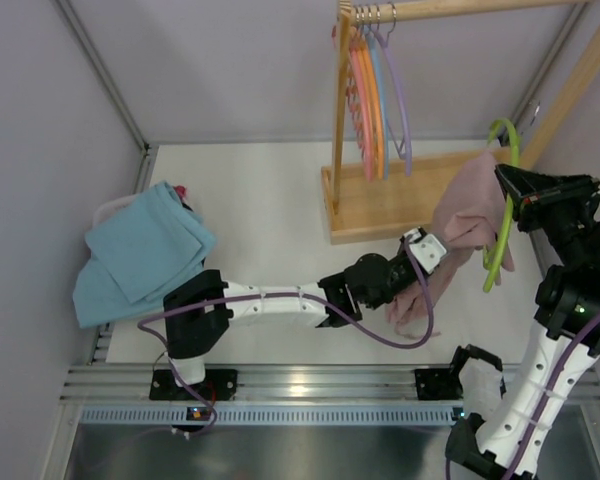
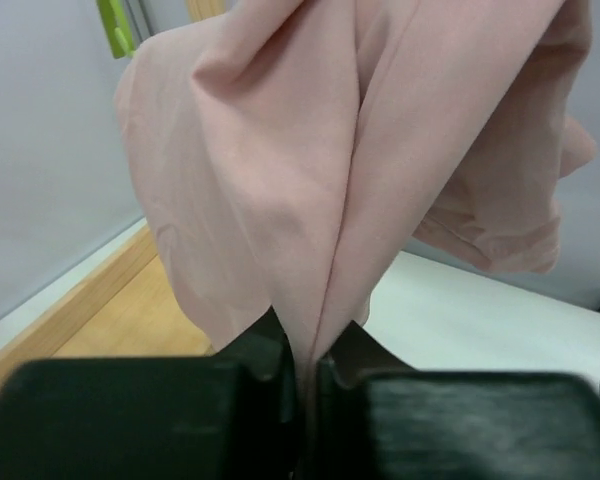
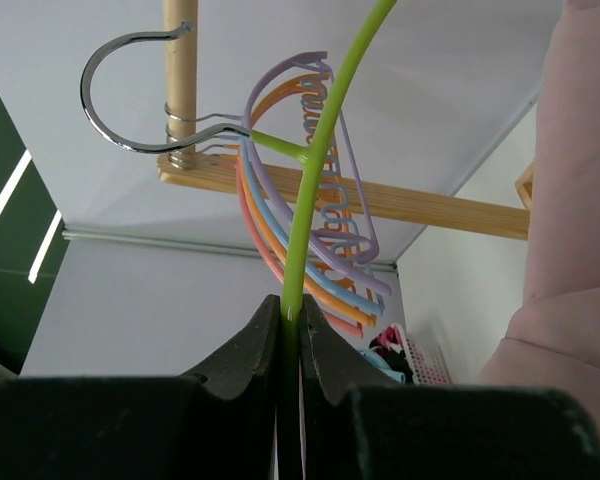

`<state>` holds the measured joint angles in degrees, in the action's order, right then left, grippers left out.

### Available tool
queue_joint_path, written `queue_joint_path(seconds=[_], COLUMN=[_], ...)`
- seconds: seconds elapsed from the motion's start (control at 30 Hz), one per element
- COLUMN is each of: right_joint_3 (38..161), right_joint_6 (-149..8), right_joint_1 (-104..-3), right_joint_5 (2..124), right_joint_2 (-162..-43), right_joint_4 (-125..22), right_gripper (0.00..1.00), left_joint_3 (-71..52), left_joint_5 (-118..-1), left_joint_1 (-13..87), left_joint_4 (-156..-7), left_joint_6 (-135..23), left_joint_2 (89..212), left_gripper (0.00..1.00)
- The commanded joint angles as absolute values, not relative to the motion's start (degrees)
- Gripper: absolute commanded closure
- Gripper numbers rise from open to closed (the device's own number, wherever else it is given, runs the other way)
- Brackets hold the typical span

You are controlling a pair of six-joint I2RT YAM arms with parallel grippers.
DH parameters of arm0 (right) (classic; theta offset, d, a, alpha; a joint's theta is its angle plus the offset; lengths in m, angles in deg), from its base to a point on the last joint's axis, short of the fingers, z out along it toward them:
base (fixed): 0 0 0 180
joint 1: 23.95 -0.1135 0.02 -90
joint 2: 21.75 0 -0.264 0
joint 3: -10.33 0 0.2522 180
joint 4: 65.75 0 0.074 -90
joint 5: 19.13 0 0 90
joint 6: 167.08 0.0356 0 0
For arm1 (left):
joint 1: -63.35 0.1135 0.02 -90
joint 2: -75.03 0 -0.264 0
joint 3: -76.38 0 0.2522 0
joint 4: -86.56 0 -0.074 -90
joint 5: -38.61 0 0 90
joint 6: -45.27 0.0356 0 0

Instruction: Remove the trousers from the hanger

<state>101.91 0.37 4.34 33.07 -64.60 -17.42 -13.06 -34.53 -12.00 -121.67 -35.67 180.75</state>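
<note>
The left gripper (image 2: pixel 308 345), its jaws closed on a fold of the pink trousers (image 2: pixel 280 160), and the right gripper (image 3: pixel 291 320), clamped shut on the green hanger (image 3: pixel 320 150), hold the garment above the right side of the table (image 1: pixel 260 200); the trousers drape over the hanger, just beside the wooden rack (image 1: pixel 380 205) with its coloured hangers (image 1: pixel 375 100)

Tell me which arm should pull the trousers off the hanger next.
Left. The left end effector pinches the trousers, so it can pull them away; the right end effector grips the green hanger, bracing it.
</note>
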Motion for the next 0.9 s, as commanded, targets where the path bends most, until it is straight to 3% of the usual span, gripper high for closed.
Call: queue_joint_path(seconds=[0.0, 0.3, 0.67, 0.87], right_joint_3=[105.1, 94.4, 83.9, 80.3], right_joint_6=[0.2, -3.2, -11.9, -21.6], right_joint_1=[4.4, 4.4, 4.4, 4.4], right_joint_5=[34.5, 34.7, 27.4, 31.2], right_joint_2=[-63.9, -64.6, -67.7, -67.1], right_joint_4=[-24.3, -28.5, -26.4, -24.9], right_gripper=[1.00, 1.00, 1.00, 1.00], left_joint_3=[-11.6, -10.4, -17.4, -19.3], left_joint_5=[-32.7, -40.3, -38.9, -37.1], left_joint_1=[-9.8, -9.9, -9.9, -9.9], left_joint_4=[-121.5, -117.4, -110.7, -109.3], left_joint_6=[-34.9, -36.4, -38.9, -39.2], left_joint_2=[175.9, 164.1, 158.7, 154.9], left_gripper=[0.99, 1.00, 1.00, 1.00])
